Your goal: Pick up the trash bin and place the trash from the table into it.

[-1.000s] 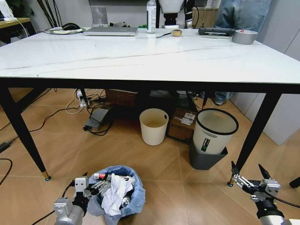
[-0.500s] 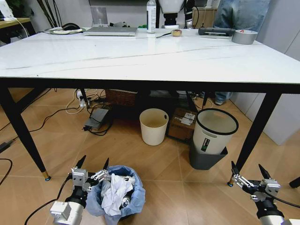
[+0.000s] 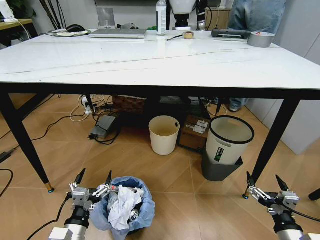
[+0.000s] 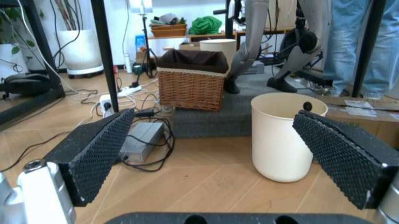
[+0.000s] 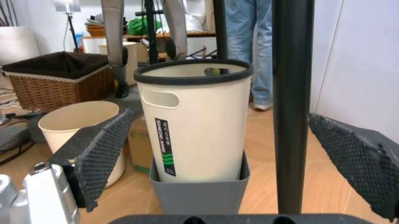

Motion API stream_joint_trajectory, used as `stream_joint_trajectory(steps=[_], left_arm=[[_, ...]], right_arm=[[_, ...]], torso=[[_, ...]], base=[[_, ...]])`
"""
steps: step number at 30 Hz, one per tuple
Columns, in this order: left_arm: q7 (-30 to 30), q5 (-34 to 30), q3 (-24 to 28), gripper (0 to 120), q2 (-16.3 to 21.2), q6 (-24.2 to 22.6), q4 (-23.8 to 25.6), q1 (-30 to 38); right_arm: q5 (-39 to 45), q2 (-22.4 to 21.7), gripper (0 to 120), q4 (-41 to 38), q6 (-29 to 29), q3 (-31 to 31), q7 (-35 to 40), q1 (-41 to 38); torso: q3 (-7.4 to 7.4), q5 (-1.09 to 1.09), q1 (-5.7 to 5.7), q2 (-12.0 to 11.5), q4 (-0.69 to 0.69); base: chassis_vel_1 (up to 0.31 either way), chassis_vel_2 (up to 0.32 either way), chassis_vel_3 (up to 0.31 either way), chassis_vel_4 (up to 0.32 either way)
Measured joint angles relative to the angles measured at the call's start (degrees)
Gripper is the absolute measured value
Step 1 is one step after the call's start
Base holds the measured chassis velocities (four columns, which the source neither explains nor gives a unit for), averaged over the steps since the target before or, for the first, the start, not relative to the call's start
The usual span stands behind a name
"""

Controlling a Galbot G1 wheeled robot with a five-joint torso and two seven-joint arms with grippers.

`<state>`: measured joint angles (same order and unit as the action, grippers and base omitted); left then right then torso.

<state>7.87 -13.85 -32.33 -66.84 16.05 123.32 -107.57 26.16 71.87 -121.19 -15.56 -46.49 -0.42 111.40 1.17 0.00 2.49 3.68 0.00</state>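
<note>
A large white table (image 3: 160, 62) with black legs stands before me. On the wooden floor in front of it, near its left front leg, sits the trash bin (image 3: 125, 205), its blue bag stuffed with white tissues and wrappers (image 3: 122, 202). My left gripper (image 3: 92, 182) is low beside the bin's left rim, jaws spread wide, holding nothing. My right gripper (image 3: 263, 186) is near the table's right front leg, jaws also apart and empty.

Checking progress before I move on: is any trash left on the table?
No: the table holds no litter, and the trash sits in the trash bin.
</note>
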Motion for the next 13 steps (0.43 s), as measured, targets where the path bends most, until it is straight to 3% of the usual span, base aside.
stream_joint_trajectory(steps=[13], left_arm=[[0.1, -0.2, 0.0, 100, 0.0, -0.3, 0.0, 0.0]], right_arm=[[0.0, 0.0, 100, 0.0, 0.0, 0.0, 0.0, 0.0]], torso=[[0.0, 0.0, 0.0, 0.0, 0.0]], base=[[0.0, 0.0, 0.0, 0.0]])
